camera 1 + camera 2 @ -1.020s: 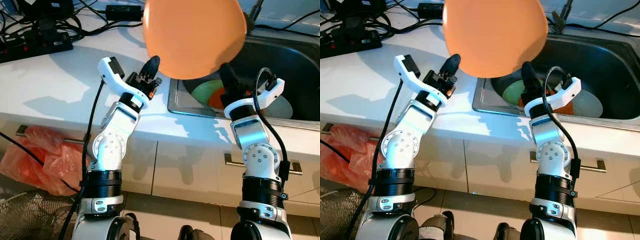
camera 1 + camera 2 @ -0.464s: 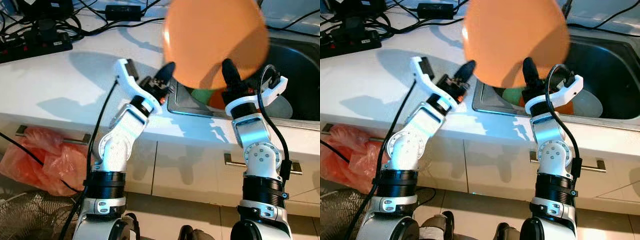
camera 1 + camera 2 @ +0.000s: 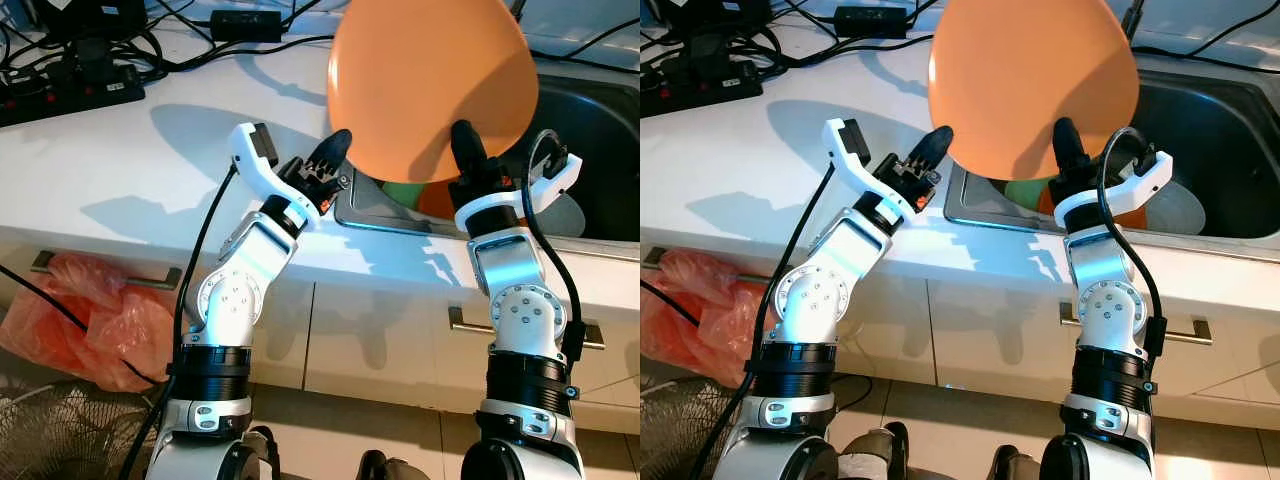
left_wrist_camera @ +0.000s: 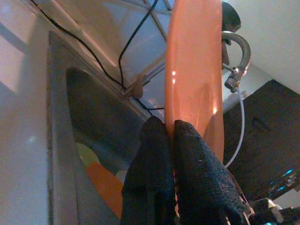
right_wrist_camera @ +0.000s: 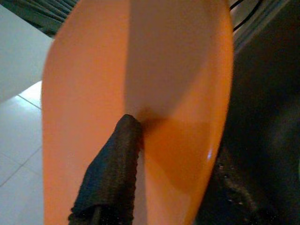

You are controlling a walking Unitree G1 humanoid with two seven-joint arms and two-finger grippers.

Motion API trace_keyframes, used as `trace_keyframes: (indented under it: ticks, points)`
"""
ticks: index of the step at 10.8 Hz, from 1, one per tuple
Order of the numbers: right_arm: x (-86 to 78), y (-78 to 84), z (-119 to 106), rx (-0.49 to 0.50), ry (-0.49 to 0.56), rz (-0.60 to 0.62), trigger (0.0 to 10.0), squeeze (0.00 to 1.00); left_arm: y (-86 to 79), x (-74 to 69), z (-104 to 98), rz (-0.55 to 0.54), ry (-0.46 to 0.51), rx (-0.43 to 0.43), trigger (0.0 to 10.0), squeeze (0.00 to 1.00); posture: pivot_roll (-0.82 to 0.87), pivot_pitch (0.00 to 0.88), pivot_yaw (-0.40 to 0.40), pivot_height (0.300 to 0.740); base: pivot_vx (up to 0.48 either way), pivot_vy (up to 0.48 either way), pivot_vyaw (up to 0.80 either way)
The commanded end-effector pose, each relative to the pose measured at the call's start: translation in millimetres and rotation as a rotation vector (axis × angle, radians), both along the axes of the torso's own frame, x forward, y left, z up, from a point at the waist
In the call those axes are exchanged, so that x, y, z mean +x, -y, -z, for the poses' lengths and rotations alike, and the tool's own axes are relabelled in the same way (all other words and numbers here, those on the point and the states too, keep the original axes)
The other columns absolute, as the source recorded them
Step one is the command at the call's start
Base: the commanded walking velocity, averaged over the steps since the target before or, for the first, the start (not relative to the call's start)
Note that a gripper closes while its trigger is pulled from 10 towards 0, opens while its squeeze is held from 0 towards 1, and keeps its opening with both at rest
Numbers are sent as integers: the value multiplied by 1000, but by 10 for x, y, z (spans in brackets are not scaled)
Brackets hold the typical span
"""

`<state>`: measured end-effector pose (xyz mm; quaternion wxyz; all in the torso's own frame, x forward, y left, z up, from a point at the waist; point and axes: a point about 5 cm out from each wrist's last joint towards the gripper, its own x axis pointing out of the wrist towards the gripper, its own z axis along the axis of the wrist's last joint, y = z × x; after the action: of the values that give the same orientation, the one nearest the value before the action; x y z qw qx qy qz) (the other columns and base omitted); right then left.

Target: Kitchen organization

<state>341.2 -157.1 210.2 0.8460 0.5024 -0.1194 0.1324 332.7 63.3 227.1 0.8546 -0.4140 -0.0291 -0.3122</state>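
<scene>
Orange plate (image 3: pixel 430 85) is being held upright above the sink's (image 3: pixel 590 120) left edge, pinched at opposite rims by left tool (image 3: pixel 335 152) and right tool (image 3: pixel 462 145), presumably steadying it for placing.

White counter (image 3: pixel 120 160), steel sink (image 3: pixel 590 130), tiled floor (image 3: pixel 400 420).

The plate (image 3: pixel 430 85) is plain orange with no pattern, and the fingers (image 4: pixel 197 173) against it are black. The counter (image 3: pixel 120 165) is white, the sink (image 3: pixel 590 130) dull steel grey, holding green (image 3: pixel 405 195), orange and pale grey dishes. A red-orange plastic bag (image 3: pixel 85 315) hangs from a cabinet handle, and black cables (image 3: pixel 150 40) run across the counter.
</scene>
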Motion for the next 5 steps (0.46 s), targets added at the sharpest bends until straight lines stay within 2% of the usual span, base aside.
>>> trace_keyframes:
  ticks: [1, 5]
  points:
    - [2, 13, -73, 11, 24, 8, 0, 0, 96, -35, -86, 23, 36, -43, 10000, 0, 192, 152, 2, 740, 0, 0, 0]
    - [-10, 7, -80, 21, 32, 1, 0, 0, 87, -16, -93, 4, 22, -60, 10000, 0, 184, 148, 5, 740, 0, 0, 0]
